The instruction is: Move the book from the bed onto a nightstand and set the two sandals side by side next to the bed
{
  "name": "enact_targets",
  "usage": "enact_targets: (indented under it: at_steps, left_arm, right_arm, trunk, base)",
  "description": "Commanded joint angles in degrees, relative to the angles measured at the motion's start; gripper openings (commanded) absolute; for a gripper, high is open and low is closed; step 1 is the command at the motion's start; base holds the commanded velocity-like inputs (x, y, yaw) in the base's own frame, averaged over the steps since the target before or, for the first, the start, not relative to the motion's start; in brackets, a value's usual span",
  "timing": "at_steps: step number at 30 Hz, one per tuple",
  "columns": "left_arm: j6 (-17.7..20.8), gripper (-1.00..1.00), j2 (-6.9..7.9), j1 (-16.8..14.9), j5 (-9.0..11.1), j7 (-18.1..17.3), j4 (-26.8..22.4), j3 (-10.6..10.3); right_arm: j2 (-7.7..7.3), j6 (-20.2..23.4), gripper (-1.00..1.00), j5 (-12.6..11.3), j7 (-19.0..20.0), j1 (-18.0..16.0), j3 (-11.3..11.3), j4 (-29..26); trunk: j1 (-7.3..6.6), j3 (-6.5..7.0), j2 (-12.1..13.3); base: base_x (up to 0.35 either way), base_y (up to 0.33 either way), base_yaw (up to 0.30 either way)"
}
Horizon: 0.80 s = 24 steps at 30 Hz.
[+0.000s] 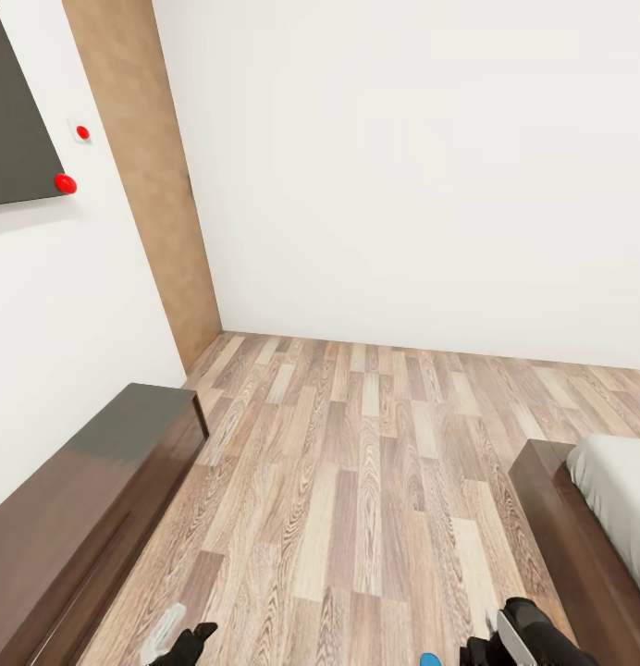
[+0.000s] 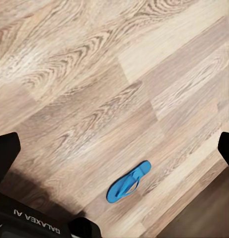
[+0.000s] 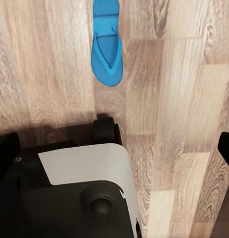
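A bright blue sandal (image 2: pixel 128 182) lies flat on the wood-plank floor (image 1: pixel 357 481), sole down, seen whole from the left wrist camera; the right wrist camera shows a blue sandal (image 3: pixel 107 47) of the same kind, its upper end cut by the frame edge, and whether it is the same one or its mate cannot be told. In the head view a sliver of blue (image 1: pixel 431 660) peeks in at the lower edge, just beside the right gripper (image 1: pixel 505 638). It will likely prove light and thin, with a flexible sole that could sag if pinched at one end; the flat sole offers little to grip from above, so the raised thin straps near the toe, or the edge of the sole at mid-length, look like the better places to take hold. The floor looks smooth, so the sandal may slide if nudged.

Its colour is a uniform saturated blue, with a Y-shaped strap running from toe to sides.

The left gripper (image 2: pixel 114 148) stands spread, its dark fingertips (image 2: pixel 6 153) at opposite edges of the wrist picture with bare floor between them. The right gripper is likewise spread and holds nothing.

The corner of the bed (image 1: pixel 579 536), dark frame and pale mattress, sits to the right; a long dark low cabinet (image 1: pixel 80 509) runs along the left wall
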Motion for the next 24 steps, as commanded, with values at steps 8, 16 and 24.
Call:
enact_targets:
  at_steps: [8,16,24]
  left_arm:
    - [0.3,1.00,-0.47,-0.2,0.5,-0.2,-0.3,0.1]
    - [0.4,1.00,-0.33,-0.2,0.6,0.0,-0.9,0.1]
    - [0.5,1.00,-0.37,-0.2,0.9,0.3,-1.7,0.3]
  right_arm:
    - [-0.02,0.2,1.00,-0.4,-0.1,-1.2,-0.1,0.8]
    - [0.06,0.1,1.00,-0.4,-0.1,-1.3,0.0,0.5]
    - [0.09,0.0,1.00,-0.5,-0.1,-1.3,0.0,0.1]
  trunk:
    - [0.00,-0.05,0.0]
    - [0.44,-0.41,-0.8]
    - [0.44,-0.41,-0.8]
  base:
    - [0.000,0.000,0.000]
    - [0.000,0.000,0.000]
    - [0.000,0.000,0.000]
